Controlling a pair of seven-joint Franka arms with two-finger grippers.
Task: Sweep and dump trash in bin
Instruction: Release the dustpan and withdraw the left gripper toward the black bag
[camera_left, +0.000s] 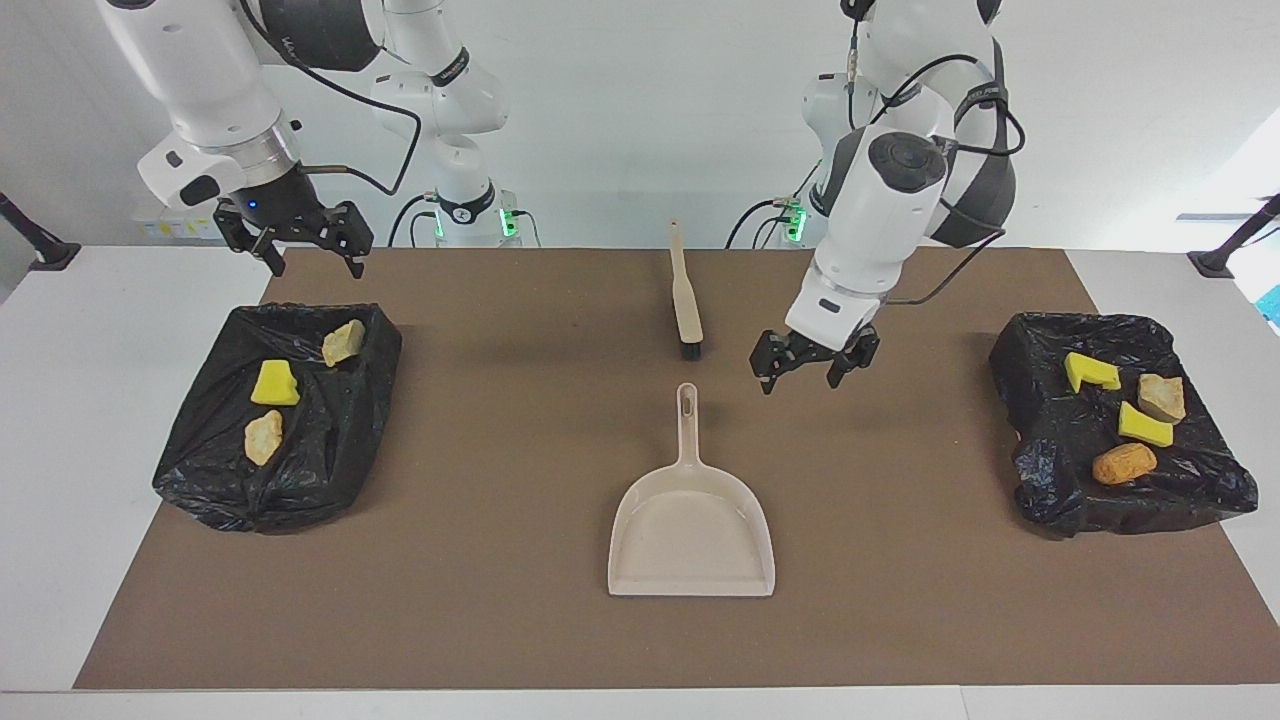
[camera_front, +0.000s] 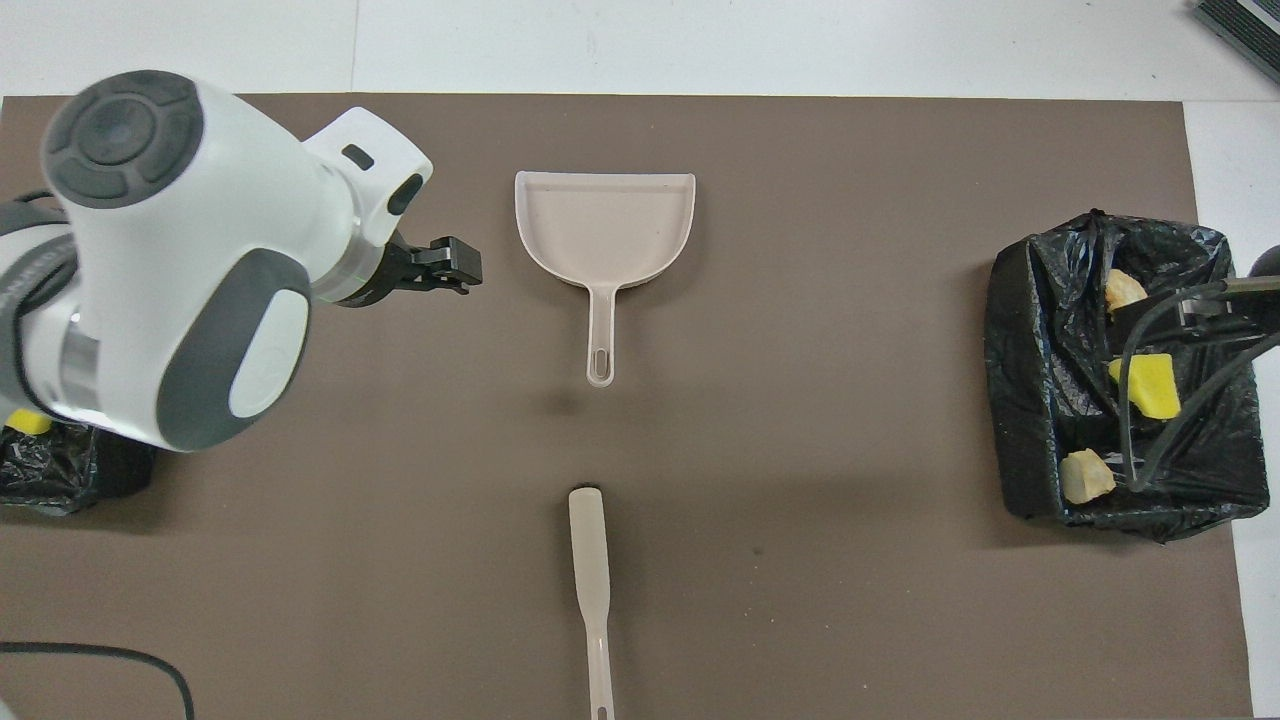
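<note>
Lying binned at three and nine o'clock, light, soft yellow sponge and bread-like trash scraps (camera_left: 1118, 416) are inviting side pinches; both jaws are standing spread, empty.

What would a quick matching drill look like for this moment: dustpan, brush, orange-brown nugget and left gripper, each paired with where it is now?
Column one:
1. dustpan
2. brush
3. orange-brown nugget
4. left gripper

Column two:
A. in the black-lined bin at the left arm's end of the table
B. open, up over the brown mat, holding nothing
C. flat on the mat, empty, handle toward the robots
D. on the mat, nearer to the robots than the dustpan

Pairs: 1-C, 2-D, 3-A, 4-B
</note>
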